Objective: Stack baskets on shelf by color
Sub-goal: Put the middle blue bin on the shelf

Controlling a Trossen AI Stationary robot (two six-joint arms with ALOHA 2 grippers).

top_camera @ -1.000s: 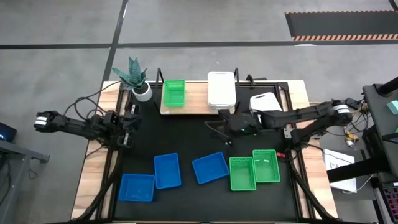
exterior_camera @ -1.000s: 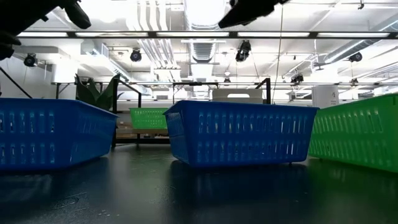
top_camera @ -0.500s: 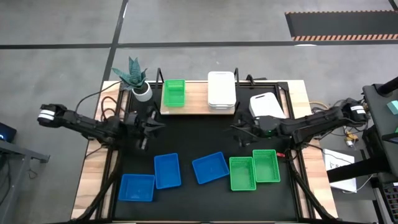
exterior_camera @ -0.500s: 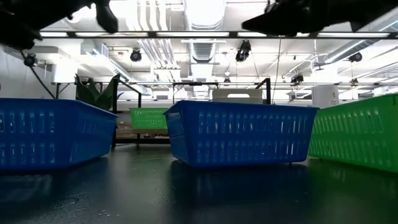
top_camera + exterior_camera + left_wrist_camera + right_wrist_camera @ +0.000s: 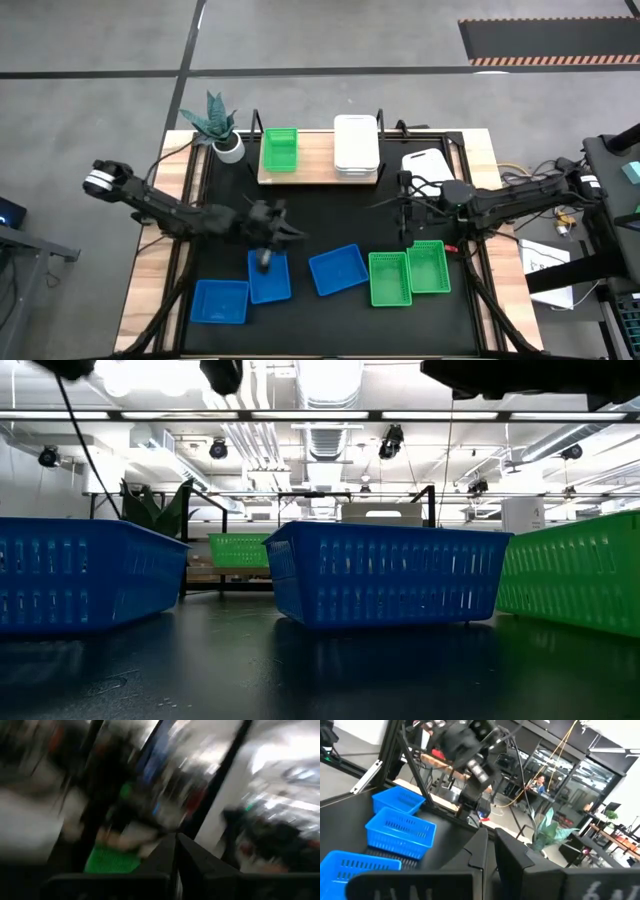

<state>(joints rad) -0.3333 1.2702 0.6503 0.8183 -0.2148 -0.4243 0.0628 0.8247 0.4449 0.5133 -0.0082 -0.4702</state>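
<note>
Left pincer (image 5: 268, 250): fingers together, nothing held, over a blue basket (image 5: 269, 276).
Right pincer (image 5: 404, 212): fingers together, nothing held.
Shelf (image 5: 318, 172): 1 green basket (image 5: 279, 149) placed.
Risk: basket could be shoved aside.

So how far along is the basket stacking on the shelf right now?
Early. Done: the shelf holds one green basket and a white stack. In hand: nothing; the left gripper, shut, hovers over a blue basket, and the right gripper, shut, sits above the green pair. Left: three blue, two green and the white basket off the shelf.
</note>
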